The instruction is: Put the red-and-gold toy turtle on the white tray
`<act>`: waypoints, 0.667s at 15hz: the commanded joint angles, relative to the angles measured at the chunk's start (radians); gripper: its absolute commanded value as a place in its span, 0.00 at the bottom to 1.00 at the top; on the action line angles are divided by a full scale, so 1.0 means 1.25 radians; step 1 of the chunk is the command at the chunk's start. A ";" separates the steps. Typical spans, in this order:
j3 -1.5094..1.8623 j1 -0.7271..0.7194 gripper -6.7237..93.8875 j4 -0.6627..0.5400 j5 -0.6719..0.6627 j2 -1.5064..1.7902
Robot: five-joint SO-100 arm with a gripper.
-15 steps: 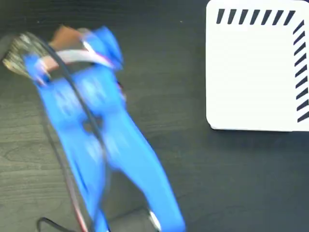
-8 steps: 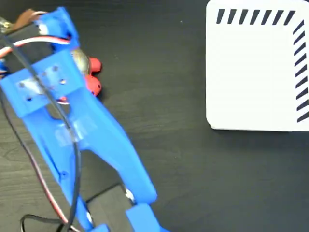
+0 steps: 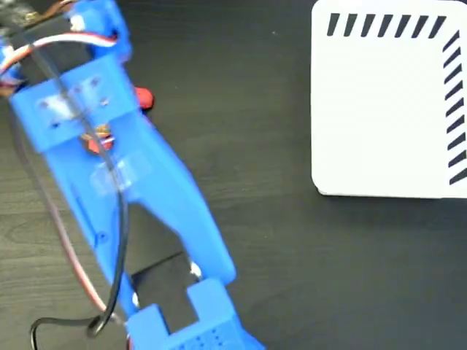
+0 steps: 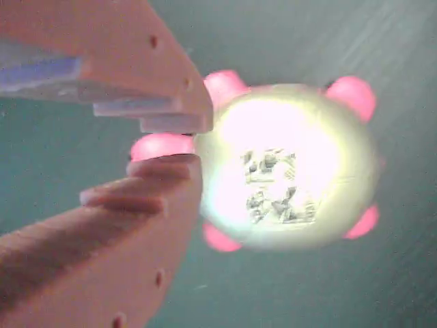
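Fixed overhead view: a blue plastic robot arm (image 3: 124, 182) stretches from the bottom edge up to the top-left corner over a dark wood-grain table (image 3: 292, 255), with black and red-white cables running along it. The small squishy red-and-gold toy turtle (image 3: 143, 98) lies on the table beneath the arm's upper end; only a coral-red bit of it shows at the arm's right edge, and another red patch shows under the arm. The large flat white tray with slanted dark navy stripes along its border (image 3: 387, 109) sits at the top-right corner, well apart from turtle and arm, with nothing on it.

Wrist view: the turtle (image 4: 290, 164) fills the centre, its shiny gold domed shell with black print facing the camera, coral-red limbs around the rim. The gripper (image 4: 179, 143) enters from the left; its two fingertips (image 4: 171, 178) stand only a narrow gap apart, just at the turtle's left edge over one red limb. Glare washes out this area, so whether the tips pinch that limb or merely overlap it cannot be told.
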 commanded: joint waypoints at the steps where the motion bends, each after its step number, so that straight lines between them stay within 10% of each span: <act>1: -0.034 0.005 0.07 0.018 0.012 0.006; 10: -0.048 -0.002 0.07 0.000 0.015 -0.023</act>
